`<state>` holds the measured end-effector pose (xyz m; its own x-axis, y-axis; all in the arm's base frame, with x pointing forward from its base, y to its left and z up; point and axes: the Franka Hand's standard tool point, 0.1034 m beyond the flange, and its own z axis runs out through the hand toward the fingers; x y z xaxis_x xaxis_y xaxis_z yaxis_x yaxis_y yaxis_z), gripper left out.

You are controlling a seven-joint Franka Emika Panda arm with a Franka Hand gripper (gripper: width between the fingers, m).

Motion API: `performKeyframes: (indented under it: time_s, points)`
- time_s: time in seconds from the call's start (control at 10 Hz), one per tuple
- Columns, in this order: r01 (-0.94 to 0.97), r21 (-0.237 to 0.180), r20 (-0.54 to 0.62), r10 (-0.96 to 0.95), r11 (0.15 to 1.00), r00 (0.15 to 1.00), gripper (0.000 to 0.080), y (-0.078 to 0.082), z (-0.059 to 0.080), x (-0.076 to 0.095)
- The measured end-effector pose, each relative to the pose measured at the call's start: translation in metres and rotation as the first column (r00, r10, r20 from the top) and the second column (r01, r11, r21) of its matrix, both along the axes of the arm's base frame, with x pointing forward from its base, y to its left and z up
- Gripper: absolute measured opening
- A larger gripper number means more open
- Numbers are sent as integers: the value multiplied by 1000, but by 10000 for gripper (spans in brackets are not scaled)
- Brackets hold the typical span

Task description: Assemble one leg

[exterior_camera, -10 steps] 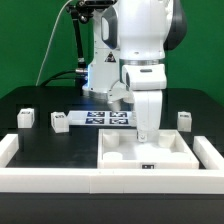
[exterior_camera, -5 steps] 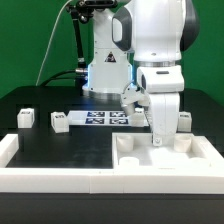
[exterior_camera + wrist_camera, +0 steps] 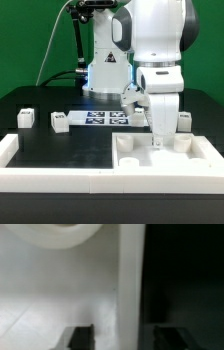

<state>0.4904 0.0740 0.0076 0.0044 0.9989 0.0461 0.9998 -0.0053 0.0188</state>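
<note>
The pincer (image 3: 157,143) hangs low over the white recessed slab (image 3: 135,160), fingers (image 3: 80,336) apart, straddling the slab's edge wall, one over the dark tabletop (image 3: 60,150), clamping nothing.

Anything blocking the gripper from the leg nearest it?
No separate object. The gripper is low at the large white recessed slab, whose wall runs between its fingers in the wrist view. The nearest small white tagged leg block stands close on the exterior view's right, nothing visible between them.
</note>
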Motion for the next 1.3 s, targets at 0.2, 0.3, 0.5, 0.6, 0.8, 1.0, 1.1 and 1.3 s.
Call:
performKeyframes:
  time_s: [0.2,0.3,0.5,0.6,0.8,1.0,1.1,1.3]
  points:
    - [0,0,0,0,1000,1000,534,0,0,0]
    - [1,0,0,-1,1000,1000,613,0,0,0]
    - [25,-6,3,-25,1000,1000,645,-1,10,-2]
    - [44,-11,12,-43,999,999,648,-2,22,-9]
    - [88,-22,23,-88,996,996,649,-1,44,-22]
    - [130,-26,41,-129,991,991,649,1,62,-35]
    - [167,-25,43,-165,986,985,649,2,65,-38]
    - [191,-23,38,-190,981,981,649,1,63,-38]
